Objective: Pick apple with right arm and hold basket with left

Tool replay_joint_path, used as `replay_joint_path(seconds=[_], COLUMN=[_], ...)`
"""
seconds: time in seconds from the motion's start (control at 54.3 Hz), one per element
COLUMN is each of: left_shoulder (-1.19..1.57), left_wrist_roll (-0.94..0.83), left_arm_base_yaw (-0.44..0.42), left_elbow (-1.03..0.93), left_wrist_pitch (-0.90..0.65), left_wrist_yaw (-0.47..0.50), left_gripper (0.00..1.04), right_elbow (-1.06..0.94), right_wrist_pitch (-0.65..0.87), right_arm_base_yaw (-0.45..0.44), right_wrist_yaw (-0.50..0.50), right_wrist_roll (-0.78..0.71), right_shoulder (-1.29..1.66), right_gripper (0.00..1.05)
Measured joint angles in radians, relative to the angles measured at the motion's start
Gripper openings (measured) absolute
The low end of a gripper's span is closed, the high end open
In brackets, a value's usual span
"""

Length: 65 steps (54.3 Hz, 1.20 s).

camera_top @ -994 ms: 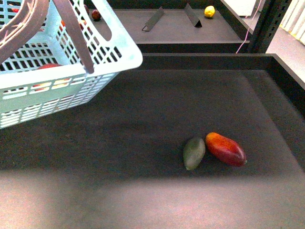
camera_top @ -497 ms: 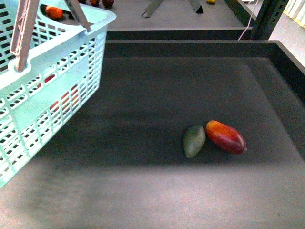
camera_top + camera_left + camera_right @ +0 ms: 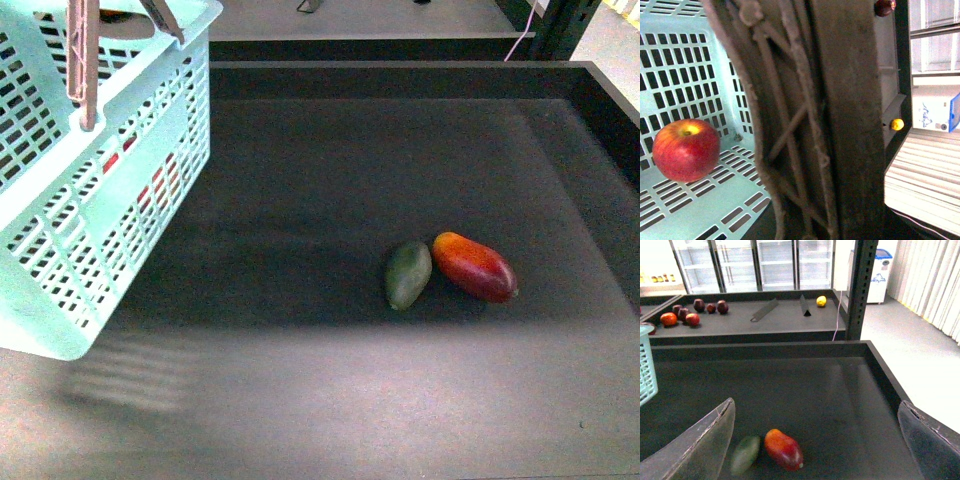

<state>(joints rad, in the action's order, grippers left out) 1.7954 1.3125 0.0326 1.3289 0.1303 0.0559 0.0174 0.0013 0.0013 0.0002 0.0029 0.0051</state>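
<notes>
Already the apple lies in the basket hanging below the unseen left claw, grip untellable; right gripper, wide open, empty, above the mango.

Red apple inside tilted mint basket; handles raised.

A shop's produce section. Glass-door refrigerator cabinets line the back wall. Dark, shallow display bins hold loose fruit, with apples and tomatoes in the rear bin. A mint plastic shopping basket hangs over the near bin.
</notes>
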Motion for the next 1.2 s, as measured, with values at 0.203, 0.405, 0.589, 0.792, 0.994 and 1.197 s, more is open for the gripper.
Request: replay_joint_path(seconds=[0.203, 0.405, 0.589, 0.792, 0.994, 1.197], left_shoulder=[0.103, 0.137, 0.137, 0.135, 0.121, 0.015], left_wrist_roll=[0.01, 0.046, 0.099, 0.138, 0.144, 0.163], left_arm_base_yaw=[-0.02, -0.027, -0.028, -0.023, -0.018, -0.018], left_elbow=[-0.003, -0.042, -0.108, -0.131, -0.129, -0.154], left_wrist_pitch=[-0.075, -0.136, -0.15, -0.117, -0.042, 0.095], left_wrist_yaw=[0.033, 0.076, 0.089, 0.106, 0.11, 0.105], left_gripper=[0.16, 0.16, 0.16, 0.16, 0.23, 0.71], right_elbow=[0.0, 0.0, 0.0, 0.0, 0.0, 0.0], right_wrist_pitch=[0.0, 0.0, 0.0, 0.0, 0.0, 0.0], right_arm_base_yaw=[0.0, 0.0, 0.0, 0.0, 0.0, 0.0], right_wrist_yaw=[0.0, 0.0, 0.0, 0.0, 0.0, 0.0], right_wrist_roll=[0.0, 0.0, 0.0, 0.0, 0.0, 0.0], right_shoulder=[0.0, 0.0, 0.0, 0.0, 0.0, 0.0], right_gripper=[0.96, 0.96, 0.96, 0.96, 0.96, 0.96])
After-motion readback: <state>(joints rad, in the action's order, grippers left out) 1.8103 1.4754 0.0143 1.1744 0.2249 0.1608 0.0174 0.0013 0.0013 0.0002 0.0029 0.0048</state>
